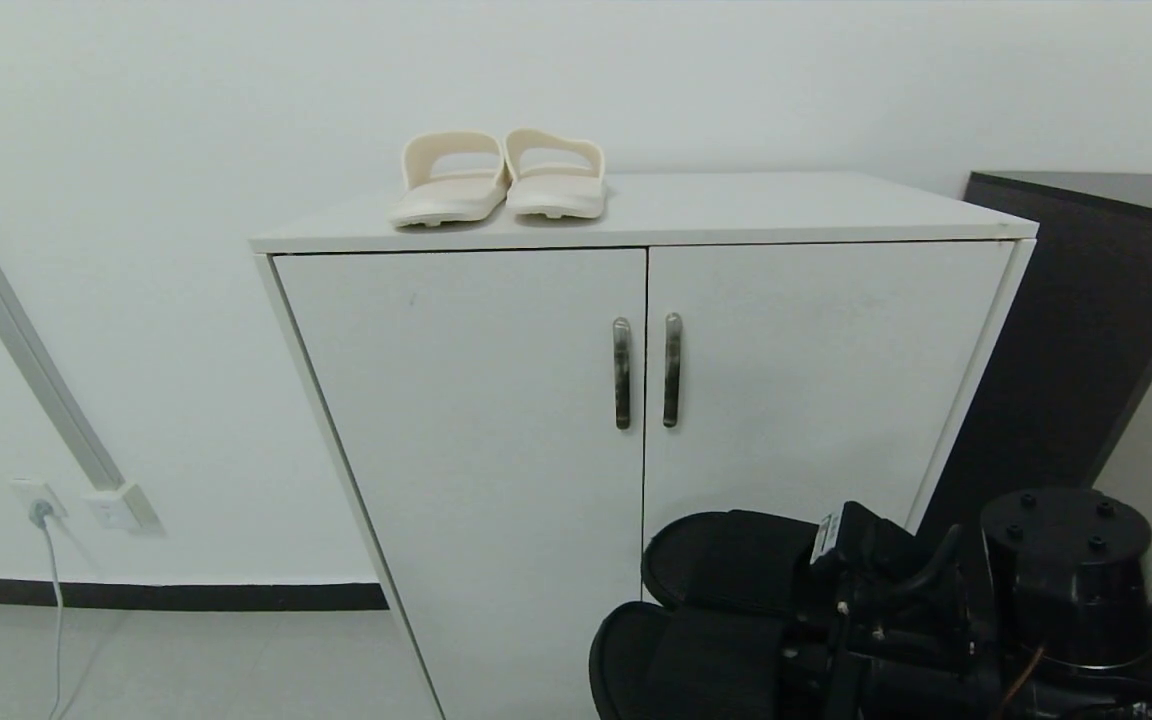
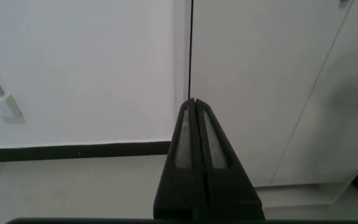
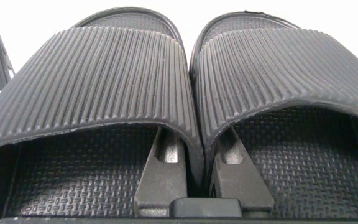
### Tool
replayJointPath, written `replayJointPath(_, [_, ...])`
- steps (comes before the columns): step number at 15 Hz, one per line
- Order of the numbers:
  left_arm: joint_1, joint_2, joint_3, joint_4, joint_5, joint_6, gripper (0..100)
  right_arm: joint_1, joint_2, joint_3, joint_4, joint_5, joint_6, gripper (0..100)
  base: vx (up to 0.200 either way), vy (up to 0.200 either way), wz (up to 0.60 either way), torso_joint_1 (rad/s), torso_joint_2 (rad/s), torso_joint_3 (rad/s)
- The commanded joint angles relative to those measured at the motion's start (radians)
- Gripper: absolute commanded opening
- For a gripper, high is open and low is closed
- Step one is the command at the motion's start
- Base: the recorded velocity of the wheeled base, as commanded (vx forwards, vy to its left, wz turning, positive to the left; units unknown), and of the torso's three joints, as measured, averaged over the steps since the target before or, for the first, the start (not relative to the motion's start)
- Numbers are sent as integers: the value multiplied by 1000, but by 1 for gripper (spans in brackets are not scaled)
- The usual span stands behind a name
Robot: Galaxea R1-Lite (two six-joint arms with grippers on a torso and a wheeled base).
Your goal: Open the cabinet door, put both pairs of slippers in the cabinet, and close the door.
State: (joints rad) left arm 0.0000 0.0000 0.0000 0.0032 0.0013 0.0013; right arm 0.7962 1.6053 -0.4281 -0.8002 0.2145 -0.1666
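Spread left hand (image 2: 195, 124), now pressed together and empty, then hook a handle (image 1: 622, 372) on the shut cabinet (image 1: 466, 420). Hold right hand (image 3: 197, 163), pinching black slippers (image 3: 104, 74), low before cabinet, clear of door swing. White slippers (image 1: 501, 180) atop cabinet.

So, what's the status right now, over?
Left jaws shut, empty. Right jaws clamped on black ribbed slippers. Cream open-toe slippers atop white two-door cabinet. Both doors closed, in the way.

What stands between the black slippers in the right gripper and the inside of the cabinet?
The left door and right door are both shut; the black slippers hang low before the right door and cannot go in yet.
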Motion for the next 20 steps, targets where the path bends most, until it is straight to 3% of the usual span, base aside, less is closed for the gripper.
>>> replayJointPath(1, [0, 2, -2, 0, 0, -1, 0, 1, 2, 0, -1, 2, -1, 0, -200, 0, 0, 2, 7, 12])
replayJointPath(8, [0, 2, -2, 0, -1, 3, 0, 0, 4, 5, -1, 2, 1, 0, 0, 0, 0, 0, 0, 0])
replayJointPath(9, [0, 2, -2, 0, -3, 3, 100, -5, 5, 6, -1, 2, 2, 0, 0, 0, 0, 0, 0, 0])
replayJointPath(17, [-2, 43, -9, -3, -1, 6, 100, -6, 7, 12, -1, 3, 6, 0, 0, 0, 0, 0, 0, 0])
replayJointPath(18, [-3, 103, -110, -17, -7, -15, 100, -6, 5, 15, -1, 2, 4, 0, 0, 0, 0, 0, 0, 0])
replayJointPath(19, [-5, 161, -156, -19, -32, -26, 100, -6, 5, 20, -1, 2, 4, 0, 0, 0, 0, 0, 0, 0])
replayJointPath(20, [-5, 236, -175, -25, -103, -18, 100, -6, 4, 22, -1, 2, 2, 0, 0, 0, 0, 0, 0, 0])
